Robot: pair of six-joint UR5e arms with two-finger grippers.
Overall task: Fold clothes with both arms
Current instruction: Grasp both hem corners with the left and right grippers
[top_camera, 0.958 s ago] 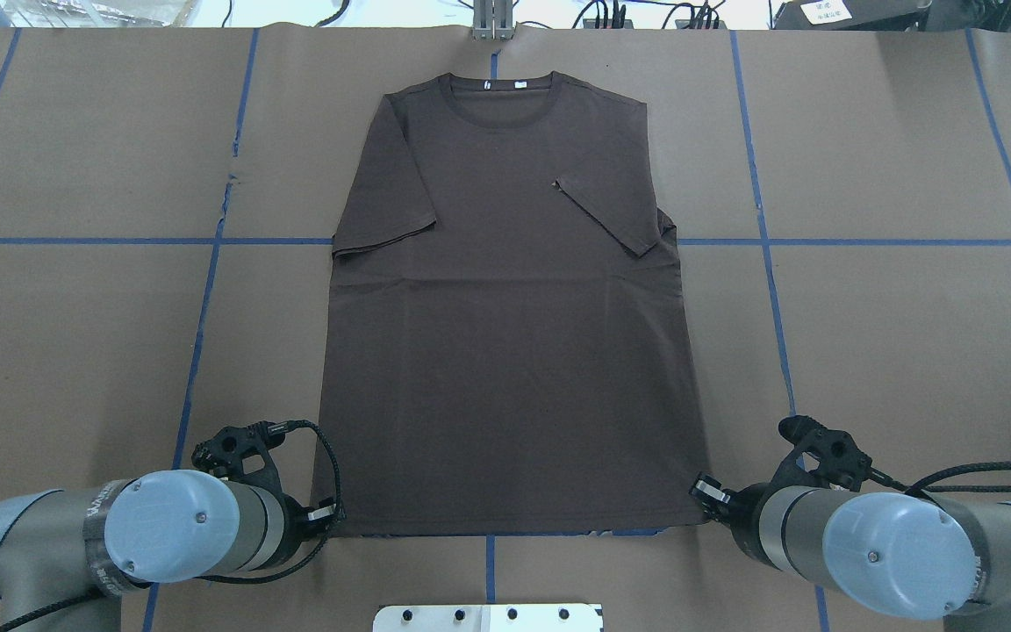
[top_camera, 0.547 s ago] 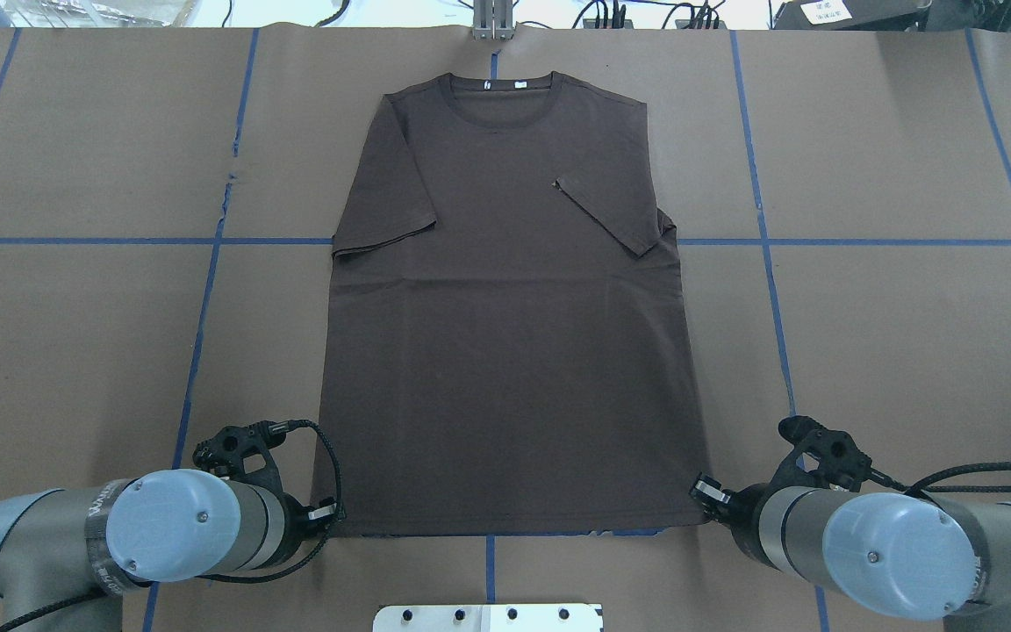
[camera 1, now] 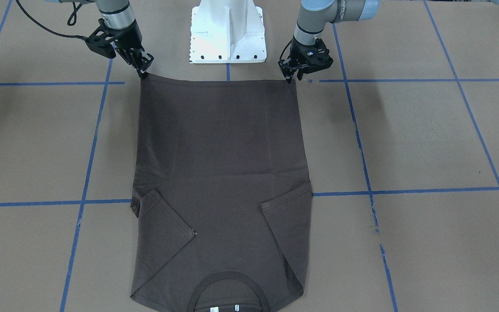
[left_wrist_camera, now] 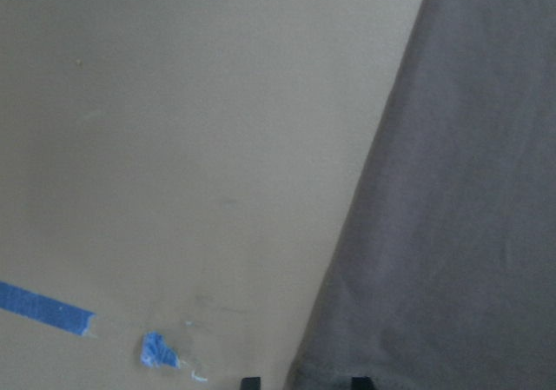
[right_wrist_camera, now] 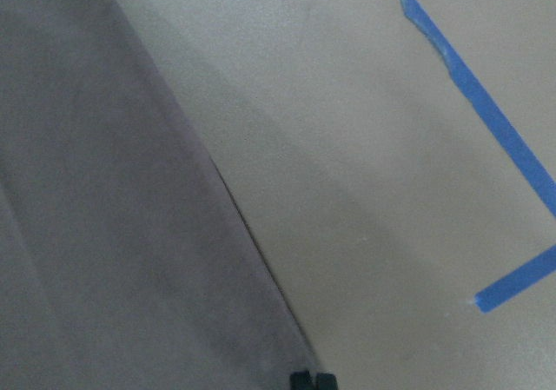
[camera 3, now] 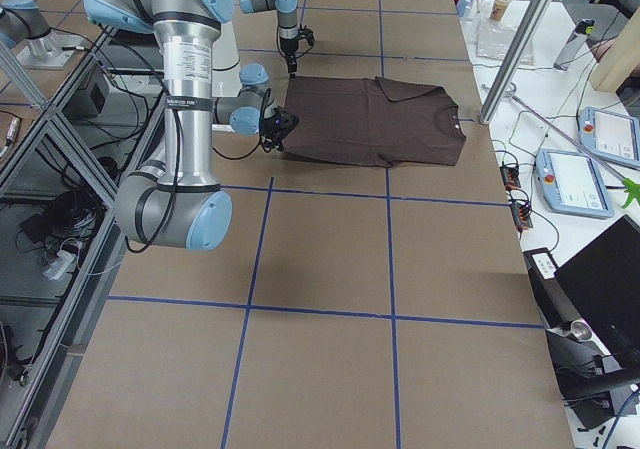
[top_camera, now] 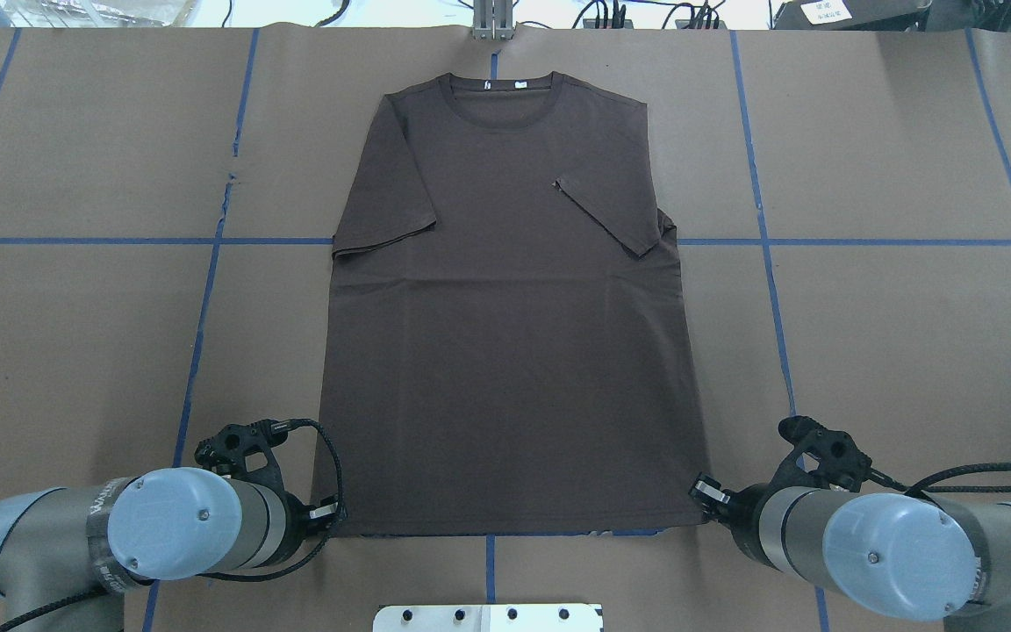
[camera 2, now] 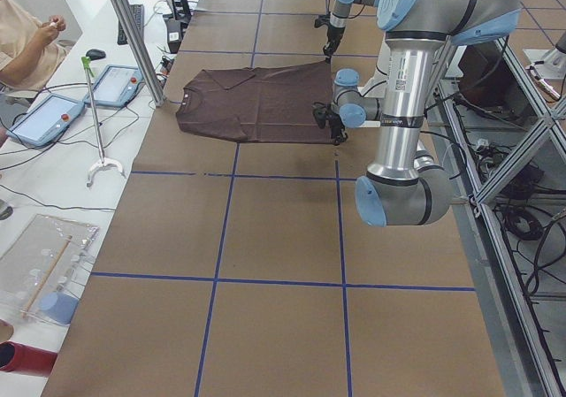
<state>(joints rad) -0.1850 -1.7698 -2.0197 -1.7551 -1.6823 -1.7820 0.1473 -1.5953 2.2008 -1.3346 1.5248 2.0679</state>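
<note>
T-shirt (top_camera: 505, 351): laid flat on worktop (top_camera: 75, 351)
left fingers (left_wrist_camera: 250, 383): spread, hem corner straddled
right fingers (right_wrist_camera: 301, 380): clamped on other hem corner

The brown-papered counter (top_camera: 75, 351), gridded with blue tape (top_camera: 198, 342), carries a dark T-shirt (top_camera: 505, 369) spread flat.

Brown paper (top_camera: 75, 351) crossed by blue tape lines (top_camera: 200, 333) fills the frame. In the left-side view, a tablet (camera 2: 44, 118) lies at left and a person (camera 2: 22, 43) is at upper left.
</note>
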